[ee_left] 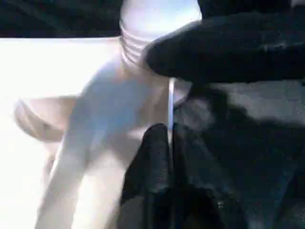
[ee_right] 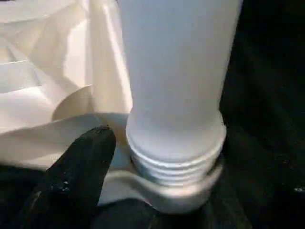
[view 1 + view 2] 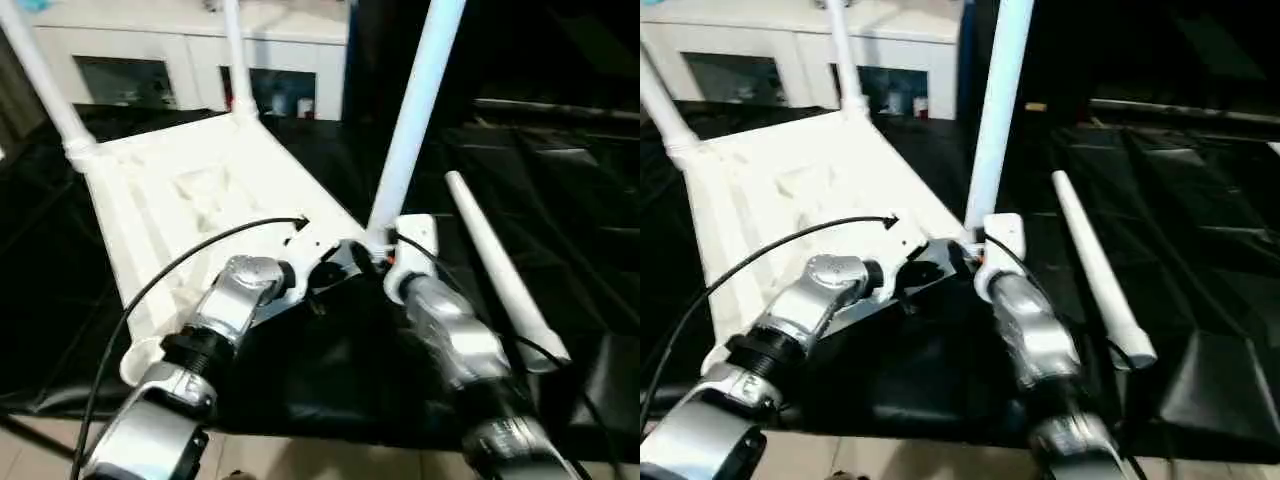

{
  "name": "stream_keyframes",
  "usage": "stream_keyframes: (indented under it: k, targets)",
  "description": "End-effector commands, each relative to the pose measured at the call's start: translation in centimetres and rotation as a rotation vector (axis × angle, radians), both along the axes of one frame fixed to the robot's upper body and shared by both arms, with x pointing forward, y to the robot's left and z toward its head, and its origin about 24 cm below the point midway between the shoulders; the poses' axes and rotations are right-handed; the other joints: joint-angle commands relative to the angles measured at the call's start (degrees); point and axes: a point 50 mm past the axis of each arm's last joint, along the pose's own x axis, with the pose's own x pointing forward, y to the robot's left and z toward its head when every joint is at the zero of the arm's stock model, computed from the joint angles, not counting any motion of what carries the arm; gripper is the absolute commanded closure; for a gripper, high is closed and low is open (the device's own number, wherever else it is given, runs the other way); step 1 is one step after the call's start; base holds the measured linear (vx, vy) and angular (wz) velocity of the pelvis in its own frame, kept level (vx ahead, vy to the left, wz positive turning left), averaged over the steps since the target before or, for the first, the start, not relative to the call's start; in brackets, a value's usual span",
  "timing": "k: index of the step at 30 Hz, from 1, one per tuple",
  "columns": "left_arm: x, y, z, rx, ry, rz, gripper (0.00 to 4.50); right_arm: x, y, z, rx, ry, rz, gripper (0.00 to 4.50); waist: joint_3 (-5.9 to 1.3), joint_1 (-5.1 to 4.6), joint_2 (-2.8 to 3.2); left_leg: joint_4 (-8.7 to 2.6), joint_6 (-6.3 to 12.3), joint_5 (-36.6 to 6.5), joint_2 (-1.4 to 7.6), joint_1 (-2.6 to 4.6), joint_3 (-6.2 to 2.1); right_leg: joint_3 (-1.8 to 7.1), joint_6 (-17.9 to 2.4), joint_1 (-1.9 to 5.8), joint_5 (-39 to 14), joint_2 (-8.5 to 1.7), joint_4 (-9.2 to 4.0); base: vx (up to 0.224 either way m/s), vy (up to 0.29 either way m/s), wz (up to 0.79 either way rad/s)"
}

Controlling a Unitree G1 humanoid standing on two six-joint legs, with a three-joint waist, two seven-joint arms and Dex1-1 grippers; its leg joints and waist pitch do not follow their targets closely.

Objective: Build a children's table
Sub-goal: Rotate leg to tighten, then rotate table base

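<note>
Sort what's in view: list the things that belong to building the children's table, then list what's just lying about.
Part of the job:
- table top, upside down on the black cover
- three legs standing in corner sockets, including the near leg with its thread showing
- loose leg lying to the right
- right end effector at the near leg's base

Just there:
- white cabinet behind
- black cover

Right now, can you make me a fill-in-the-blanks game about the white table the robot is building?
1. The number of legs standing up from the upside-down table top is ____.
2. The loose leg lies on a cloth whose colour is ____.
3. At the base of the near leg, where it enters its socket, you can see screw ____.

Missing words: three; black; threads
</note>
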Motion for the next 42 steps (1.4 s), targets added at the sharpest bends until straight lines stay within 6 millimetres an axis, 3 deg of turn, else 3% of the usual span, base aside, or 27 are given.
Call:
stream_keyframes:
  k: [1,2,3,4,7,8,9,10,11,13,14,15,16,17,18,19,20,21,22,23,25,27,29,31,35,37,42]
  targets:
    - [0.4,-0.4,2.2,-0.088,-0.094,-0.010,3.87,-0.6,-0.8,1.4,-0.018,-0.054,0.046,0.70,-3.69,0.26,-0.21,-3.20,0.24,-10.9,0.52,1.71,0.14,0.80,-9.9,1.86,0.3,-1.32,-3.83,0.000,0.000,0.00]
    - [0.5,-0.1,2.4,-0.087,-0.113,-0.005,3.58,-0.9,-1.1,1.5,-0.038,-0.063,0.062,0.70,-3.70,0.12,-0.20,-3.09,0.44,-10.1,0.69,1.64,0.08,0.74,-10.4,1.78,3.3,-1.13,-3.56,0.000,0.000,0.00]
    - [0.5,0.0,2.5,-0.085,-0.120,0.002,3.58,-0.9,-1.2,1.5,-0.041,-0.064,0.065,0.70,-3.65,0.02,-0.22,-3.08,0.43,-9.8,0.55,1.50,0.06,0.60,-10.5,1.83,4.3,-0.96,-3.44,0.000,0.000,0.00]
    - [0.8,1.5,3.3,-0.073,-0.164,0.065,3.50,-1.5,-1.6,1.8,-0.062,-0.066,0.094,0.70,-3.61,-0.08,-0.36,-3.03,0.59,-9.3,0.43,1.41,0.07,0.54,-10.5,1.97,5.4,-0.86,-3.38,0.000,0.000,0.00]
    - [0.7,2.8,3.9,-0.066,-0.176,0.092,3.42,-1.9,-1.8,1.9,-0.071,-0.060,0.115,0.70,-3.54,-0.60,-0.30,-3.09,0.64,-10.2,0.39,1.29,0.00,0.50,-10.6,2.12,4.1,-1.03,-3.39,0.000,0.000,0.00]
    - [0.3,4.4,4.4,-0.045,-0.189,0.108,3.28,-2.3,-1.9,1.9,-0.080,-0.049,0.144,0.70,-3.43,-0.84,-0.28,-3.08,0.57,-10.8,0.43,1.32,0.05,0.53,-10.9,2.02,2.8,-0.96,-3.50,0.000,0.000,0.00]
    - [0.1,4.8,4.5,-0.037,-0.191,0.109,3.15,-2.4,-1.9,1.9,-0.081,-0.047,0.152,0.70,-3.43,-0.97,-0.21,-3.14,0.51,-11.0,0.52,1.34,0.00,0.51,-11.1,2.10,2.5,-0.98,-3.39,0.000,0.000,0.00]
    - [-0.7,7.1,5.2,0.006,-0.191,0.143,3.10,-2.9,-1.7,1.8,-0.102,-0.035,0.200,0.70,-3.35,-1.28,0.05,-3.18,0.41,-11.4,0.50,1.38,0.06,0.54,-11.0,1.86,1.3,-0.81,-3.48,0.000,0.000,0.00]
    - [-0.8,7.4,5.3,0.012,-0.190,0.148,3.08,-3.0,-1.7,1.8,-0.104,-0.032,0.208,0.70,-3.36,-1.50,0.05,-3.29,0.22,-11.6,0.61,1.31,-0.14,0.47,-11.1,1.98,1.0,-0.86,-3.36,0.000,0.000,0.00]
    - [-2.1,10.7,6.4,0.064,-0.181,0.204,3.04,-3.6,-1.1,1.7,-0.096,-0.014,0.279,0.70,-3.23,-2.06,-0.43,-3.27,0.06,-12.3,0.61,1.44,0.07,0.51,-11.4,1.63,-0.5,-0.60,-3.44,0.000,0.000,0.00]
    - [-2.5,11.5,6.7,0.080,-0.182,0.213,2.95,-3.7,-0.9,1.7,-0.086,-0.009,0.294,0.99,-3.25,-1.94,-0.10,-3.31,-0.10,-12.4,0.61,1.50,-0.04,0.47,-11.6,1.61,-1.1,-0.66,-3.27,0.000,0.000,0.00]
    - [-3.3,12.7,7.2,0.120,-0.181,0.207,2.95,-3.9,-0.6,1.6,-0.074,0.004,0.310,0.99,-3.07,-2.14,0.18,-3.45,-0.30,-13.0,0.65,1.51,-0.06,0.50,-11.5,1.34,-2.5,-0.58,-3.40,0.000,0.000,0.00]
    - [-5.0,15.2,8.0,0.228,-0.144,0.192,2.79,-3.9,0.0,1.0,-0.076,0.042,0.337,1.06,-3.03,-2.16,-0.55,-3.41,-0.51,-13.6,0.72,1.70,-0.03,0.50,-11.5,1.19,-4.1,-0.59,-3.28,0.000,0.000,0.00]
    - [-5.0,15.2,8.0,0.228,-0.144,0.192,2.72,-3.9,0.0,1.0,-0.076,0.042,0.337,1.09,-3.03,-2.16,-0.55,-3.41,-0.51,-13.6,0.72,1.70,-0.03,0.50,-11.5,1.19,-4.1,-0.59,-3.28,0.000,0.000,0.00]
    - [-5.6,16.1,8.3,0.272,-0.130,0.192,2.68,-3.9,0.3,0.7,-0.081,0.058,0.349,1.25,-2.72,-2.38,-0.02,-3.83,-0.87,-14.3,0.62,1.51,0.02,0.54,-11.0,0.88,-6.3,-0.38,-3.48,0.000,0.000,0.00]
    - [-6.0,17.0,8.5,0.308,-0.114,0.209,2.60,-3.9,0.5,0.5,-0.088,0.071,0.360,1.36,-2.68,-2.37,-0.33,-3.75,-1.63,-15.5,0.72,1.95,0.02,0.57,-10.8,0.61,-7.0,-0.40,-3.62,0.000,0.000,0.00]
    - [-6.2,17.7,8.7,0.341,-0.106,0.230,2.60,-3.8,0.7,0.4,-0.096,0.078,0.363,1.36,-2.59,-2.17,-0.06,-3.83,-2.17,-16.3,0.67,2.11,0.12,0.68,-10.6,0.33,-7.6,-0.32,-3.65,0.000,0.000,0.00]
    - [-6.8,19.2,9.0,0.413,-0.078,0.283,2.52,-3.5,1.0,0.0,-0.112,0.092,0.362,1.46,-2.62,-2.02,-0.51,-3.76,-2.30,-16.5,0.68,2.16,0.18,0.69,-10.4,0.30,-7.6,-0.34,-3.68,0.000,0.000,0.00]
    - [-7.7,21.3,9.4,0.509,-0.031,0.355,2.52,-3.0,1.5,-0.5,-0.126,0.110,0.354,1.54,-2.65,-2.03,-0.30,-3.94,-2.78,-16.2,0.52,1.73,-0.02,0.63,-10.1,0.47,-8.0,-0.53,-3.40,0.000,0.000,0.00]
    - [-7.8,21.6,9.5,0.523,-0.022,0.366,2.52,-2.9,1.6,-0.6,-0.127,0.112,0.353,1.66,-2.69,-2.09,-0.32,-3.83,-3.37,-17.2,0.46,2.02,-0.01,0.71,-9.7,0.08,-8.9,-0.52,-3.34,0.000,0.000,0.00]
    - [-8.8,23.6,9.5,0.641,0.039,0.460,2.52,-2.2,2.3,-0.8,-0.135,0.118,0.351,1.79,-2.68,-2.25,-0.19,-3.95,-4.25,-17.7,0.45,2.07,-0.14,0.72,-9.5,-0.01,-8.3,-0.47,-3.30,0.000,0.000,0.00]
    - [-9.3,24.8,9.0,0.708,0.078,0.514,2.52,-1.7,3.0,-0.9,-0.133,0.120,0.356,1.96,-2.72,-2.28,-0.51,-3.84,-4.32,-17.5,0.44,2.06,-0.08,0.77,-9.7,0.03,-6.8,-0.45,-3.22,0.000,0.000,0.00]
    - [-9.7,25.3,8.0,0.736,0.129,0.535,2.52,-1.2,3.7,-1.2,-0.147,0.120,0.358,2.16,-2.89,-1.87,-0.18,-3.71,-4.26,-16.3,0.48,2.26,-0.01,0.80,-9.9,0.03,-4.6,-0.51,-3.07,0.000,0.000,0.00]
    - [-10.0,25.2,6.6,0.751,0.180,0.514,2.52,-0.6,4.3,-1.6,-0.147,0.130,0.352,2.23,-2.90,-2.00,-0.34,-3.67,-4.50,-15.2,0.30,1.93,0.00,0.71,-10.8,0.15,-2.5,-0.51,-2.77,0.000,0.000,0.00]
    - [-10.5,23.4,3.4,0.735,0.266,0.431,2.52,1.2,5.2,-1.0,-0.124,0.103,0.275,2.59,-3.12,-1.92,-0.06,-3.55,-4.71,-15.9,0.31,2.05,-0.05,0.84,-11.1,0.35,-2.4,-0.60,-2.68,0.000,0.000,0.00]
    - [-10.6,22.4,2.6,0.703,0.292,0.410,2.52,1.7,5.2,-0.9,-0.131,0.097,0.250,2.66,-3.18,-2.04,-0.30,-3.35,-4.70,-15.1,0.21,1.94,0.04,0.78,-11.6,0.46,-0.7,-0.49,-2.46,0.000,0.000,0.00]
    - [-10.3,20.1,1.0,0.647,0.288,0.343,2.52,2.5,4.1,-0.4,-0.152,0.062,0.167,3.17,-3.02,-1.70,-0.02,-3.35,-4.84,-18.3,0.28,2.14,0.00,0.84,-10.8,0.18,-5.1,-0.54,-2.81,0.000,0.000,0.00]
